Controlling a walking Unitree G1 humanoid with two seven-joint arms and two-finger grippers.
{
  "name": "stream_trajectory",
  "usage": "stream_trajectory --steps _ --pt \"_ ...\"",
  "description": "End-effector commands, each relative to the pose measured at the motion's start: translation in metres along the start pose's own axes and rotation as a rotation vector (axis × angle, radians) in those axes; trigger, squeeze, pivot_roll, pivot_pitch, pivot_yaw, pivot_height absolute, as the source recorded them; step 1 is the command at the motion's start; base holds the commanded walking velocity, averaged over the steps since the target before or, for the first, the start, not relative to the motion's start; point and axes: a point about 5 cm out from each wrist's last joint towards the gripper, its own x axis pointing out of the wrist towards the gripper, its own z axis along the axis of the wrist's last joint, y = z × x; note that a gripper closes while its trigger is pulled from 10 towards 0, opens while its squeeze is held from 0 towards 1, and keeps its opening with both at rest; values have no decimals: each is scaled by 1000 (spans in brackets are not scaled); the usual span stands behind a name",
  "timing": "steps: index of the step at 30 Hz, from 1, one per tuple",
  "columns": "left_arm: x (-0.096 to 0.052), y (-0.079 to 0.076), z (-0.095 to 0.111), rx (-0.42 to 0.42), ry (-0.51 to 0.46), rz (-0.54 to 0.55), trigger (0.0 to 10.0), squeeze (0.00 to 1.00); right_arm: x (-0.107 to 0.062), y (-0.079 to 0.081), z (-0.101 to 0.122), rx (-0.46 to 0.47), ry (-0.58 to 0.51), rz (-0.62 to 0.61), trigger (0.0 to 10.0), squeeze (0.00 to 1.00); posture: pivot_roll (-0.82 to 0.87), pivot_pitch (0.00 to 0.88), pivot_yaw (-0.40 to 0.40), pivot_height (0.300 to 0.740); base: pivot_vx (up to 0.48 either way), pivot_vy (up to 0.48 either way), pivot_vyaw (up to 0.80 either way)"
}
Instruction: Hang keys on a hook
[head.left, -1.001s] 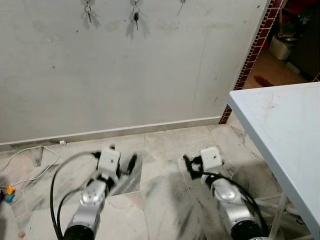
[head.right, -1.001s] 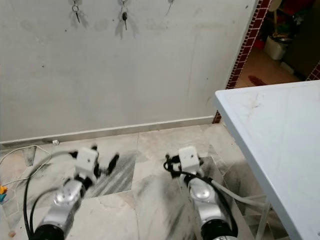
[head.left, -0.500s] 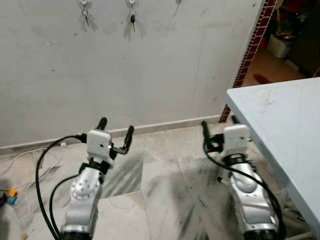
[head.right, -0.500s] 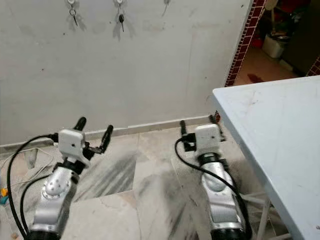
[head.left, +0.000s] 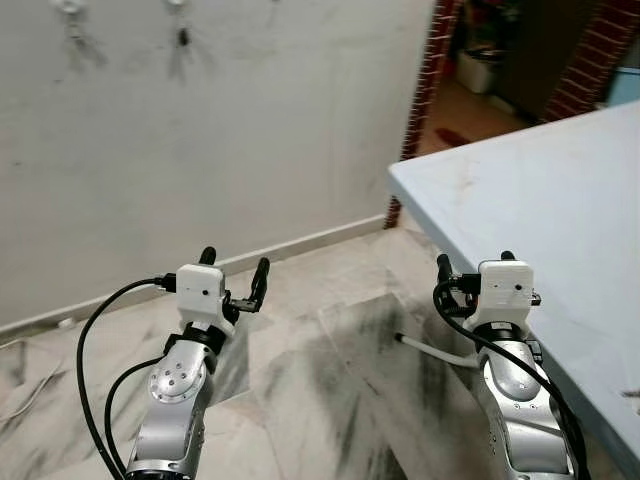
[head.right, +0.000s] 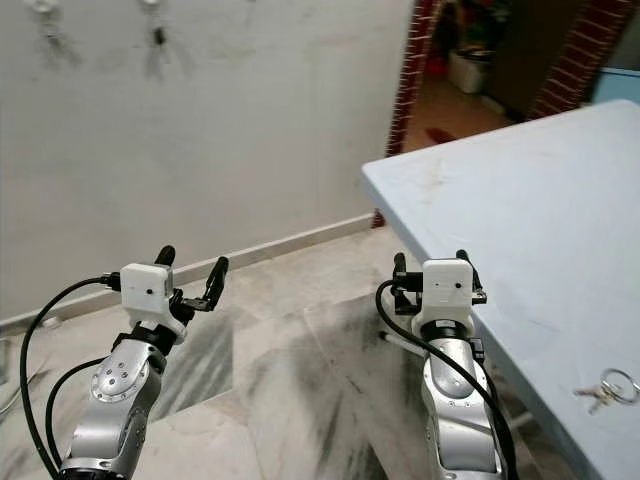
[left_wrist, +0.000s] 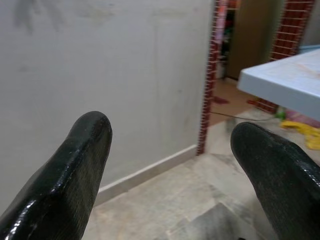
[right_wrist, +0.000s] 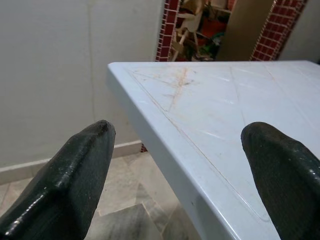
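Note:
A bunch of keys on a ring (head.right: 606, 388) lies on the pale blue table (head.left: 520, 190), near its front edge on my right. High on the grey wall hang hooks (head.left: 70, 8), one with a dark key (head.left: 183, 37) on it. My left gripper (head.left: 235, 262) is held out over the floor, open and empty, pointing at the wall. Beside the table's edge my right gripper (head.left: 474, 262) is open and empty too. In the right wrist view its fingers (right_wrist: 75, 170) frame the table's corner (right_wrist: 200, 100).
A red brick doorway (head.left: 428, 80) opens right of the wall onto a cluttered room. The floor is grey-veined marble (head.left: 330, 380). A white pipe (head.left: 432, 350) lies on it under the table's edge. A skirting board (head.left: 300, 245) runs along the wall's foot.
Both arms rose from pointing at the floor to pointing forward, with the fingers open. The camera has swung right: the hooks slid left and the table takes up more of the view.

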Motion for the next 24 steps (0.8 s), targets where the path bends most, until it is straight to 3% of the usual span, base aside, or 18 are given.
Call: stream_trajectory --steps 1,7,12,24 --pt "2 1 5 -1 -6 -20 10000 0 3 3 12 14 -34 10 10000 0 -159 65 24 740 0 0 -769" --pt "13 12 17 -2 -37 5 10000 0 3 5 15 19 -34 18 10000 0 -160 71 33 740 0 0 -769" --pt "14 10 28 10 -77 -2 10000 0 2 4 19 4 -49 5 10000 0 -158 73 39 740 0 0 -769" --pt "15 6 26 -1 -61 -24 10000 0 2 -4 25 -27 -69 -64 10000 0 -164 78 37 740 0 0 -769"
